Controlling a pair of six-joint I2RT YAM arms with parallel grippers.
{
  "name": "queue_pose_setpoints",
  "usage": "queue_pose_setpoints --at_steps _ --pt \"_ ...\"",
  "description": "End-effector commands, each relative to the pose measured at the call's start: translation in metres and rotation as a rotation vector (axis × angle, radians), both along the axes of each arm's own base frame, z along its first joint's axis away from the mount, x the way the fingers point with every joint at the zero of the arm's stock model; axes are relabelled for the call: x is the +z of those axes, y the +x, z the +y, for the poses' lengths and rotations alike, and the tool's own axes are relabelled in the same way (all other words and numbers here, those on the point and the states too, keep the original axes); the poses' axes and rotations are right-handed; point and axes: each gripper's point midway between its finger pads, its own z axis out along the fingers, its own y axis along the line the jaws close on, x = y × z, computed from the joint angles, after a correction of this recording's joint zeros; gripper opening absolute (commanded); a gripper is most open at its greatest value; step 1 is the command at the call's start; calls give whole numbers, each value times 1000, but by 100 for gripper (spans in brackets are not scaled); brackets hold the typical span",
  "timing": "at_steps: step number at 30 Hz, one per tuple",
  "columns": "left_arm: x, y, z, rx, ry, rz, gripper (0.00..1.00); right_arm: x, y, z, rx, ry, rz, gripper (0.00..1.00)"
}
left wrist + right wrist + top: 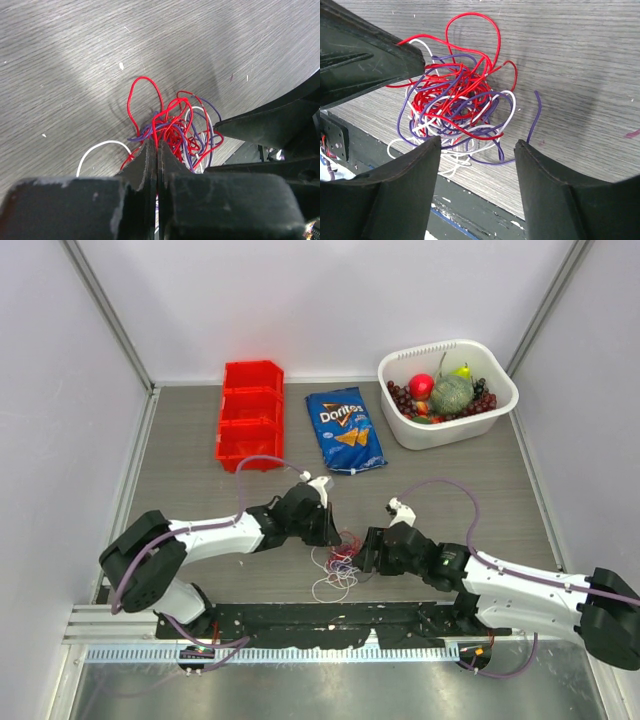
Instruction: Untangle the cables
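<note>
Red, white and purple cables (338, 565) lie in one loose knot on the table (200, 470). The knot sits close to the near edge, between the two arms.

The left gripper (153, 150) has its fingers pressed tight together at the far left side of the knot. A red strand looks pinched in its tip. I think it is moving off with that strand to draw it out of the knot.

The right gripper (477, 147) is wide open with nothing in it. It hangs just over the right side of the knot, with purple and white loops between its fingers, maybe to pick one loop.

The strands cross many times, so one pull may drag the whole knot. The two grippers are very close and could bump. A black strip (330, 618) runs just near the knot, and white loops reach toward it.

Well apart, at the far side, sit red bins (250, 415), a chip bag (345, 430) and a white basket (455, 430) of fruit. They are not in the way.
</note>
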Motion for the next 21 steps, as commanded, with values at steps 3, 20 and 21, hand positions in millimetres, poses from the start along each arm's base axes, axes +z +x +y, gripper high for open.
queue_pose_setpoints --at_steps 3,20,21 --pt "68 12 -3 20 -104 -152 0 0 17 1 -86 9 -43 43" --pt "213 13 53 186 -319 -469 0 43 61 -62 -302 -271 -255 7" --pt "223 12 56 198 -343 -482 0 43 61 -64 -283 -306 -258 9"
